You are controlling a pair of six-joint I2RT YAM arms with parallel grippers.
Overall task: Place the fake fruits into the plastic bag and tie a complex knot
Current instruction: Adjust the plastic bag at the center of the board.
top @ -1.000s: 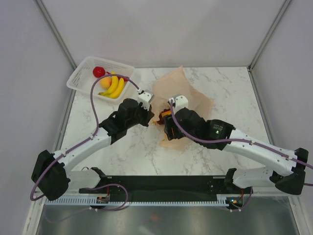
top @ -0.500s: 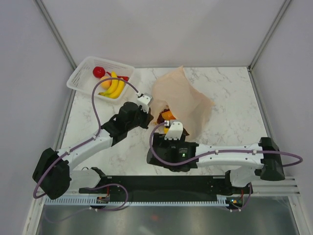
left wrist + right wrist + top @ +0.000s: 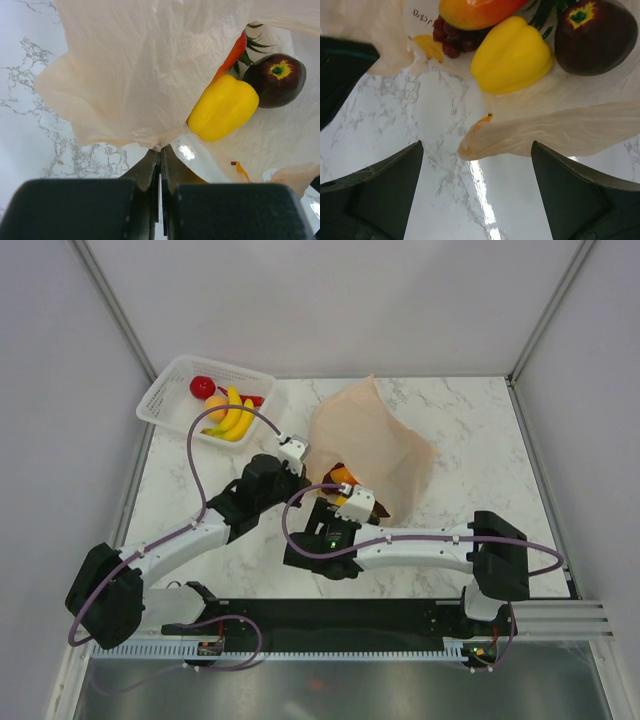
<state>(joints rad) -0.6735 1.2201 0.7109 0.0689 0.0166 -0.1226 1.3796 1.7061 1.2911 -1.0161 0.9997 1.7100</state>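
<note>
The plastic bag [image 3: 385,440] lies crumpled on the marble tabletop [image 3: 480,430], toward 12 o'clock from the middle in the top view, with its mouth facing about 7 o'clock. The left tool [image 3: 159,156] is clamped shut on the bag's rim at the 9 o'clock side of the mouth. The right tool [image 3: 476,150] stands wide open at the 6 o'clock side and grips nothing; a loose fold of the bag lies between its fingers. In the mouth sit a yellow pepper [image 3: 222,107], a dark plum [image 3: 276,80], grapes [image 3: 447,37] and an orange-red fruit [image 3: 475,10] with green leaves. At the tabletop's 10 o'clock corner a white basket [image 3: 160,395] holds bananas [image 3: 232,415], a red apple [image 3: 202,387] and a peach [image 3: 215,407].
</note>
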